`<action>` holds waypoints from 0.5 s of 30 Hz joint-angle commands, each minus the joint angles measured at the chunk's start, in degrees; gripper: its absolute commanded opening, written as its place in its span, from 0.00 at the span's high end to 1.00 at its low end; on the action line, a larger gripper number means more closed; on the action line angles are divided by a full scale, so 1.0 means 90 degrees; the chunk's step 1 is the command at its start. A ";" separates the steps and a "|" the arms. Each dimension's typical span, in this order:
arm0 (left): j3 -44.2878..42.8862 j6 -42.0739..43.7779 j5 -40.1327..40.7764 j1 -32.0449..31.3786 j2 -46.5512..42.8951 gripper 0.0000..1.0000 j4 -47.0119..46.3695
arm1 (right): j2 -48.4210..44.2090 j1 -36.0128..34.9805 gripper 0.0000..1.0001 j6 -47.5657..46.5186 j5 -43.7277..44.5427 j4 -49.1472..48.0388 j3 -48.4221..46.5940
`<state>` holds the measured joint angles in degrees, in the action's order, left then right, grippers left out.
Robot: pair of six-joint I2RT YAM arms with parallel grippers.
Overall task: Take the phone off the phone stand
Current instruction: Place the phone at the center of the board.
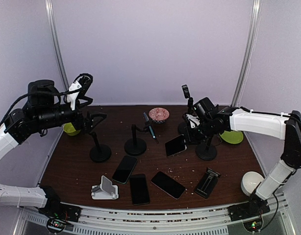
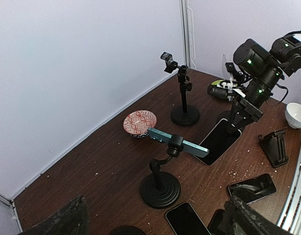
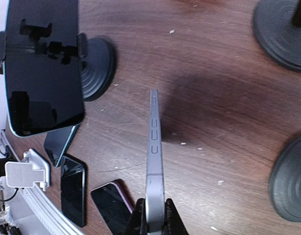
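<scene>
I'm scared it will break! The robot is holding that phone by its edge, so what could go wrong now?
The right end effector pinches the phone only at one thin end, so it might slip and fall on the table. A stand base sits close by; a swing could bump it.

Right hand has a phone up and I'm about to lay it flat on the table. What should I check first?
1. Right hand shut on the gray phone: ok.
2. No clamp on that phone: ok, its edge shows bare in the right wrist view.
3. Bare table beneath it: ok.
4. Phone's low corner off the table: cannot tell.
5. Left hand open and well apart from it: ok.
6. All stands emptied: not ok, a teal phone sits in the middle stand.
</scene>
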<state>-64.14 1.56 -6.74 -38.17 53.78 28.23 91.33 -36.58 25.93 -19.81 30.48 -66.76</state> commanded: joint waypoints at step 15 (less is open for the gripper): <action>0.0035 -0.0017 0.0039 0.0052 -0.0096 0.02 -0.0353 | 0.0516 -0.0203 0.84 0.0215 -0.0564 -0.0255 -0.0326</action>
<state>-64.12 1.56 -6.52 -38.17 53.71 28.23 95.24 -38.26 27.70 -25.23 27.40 -68.34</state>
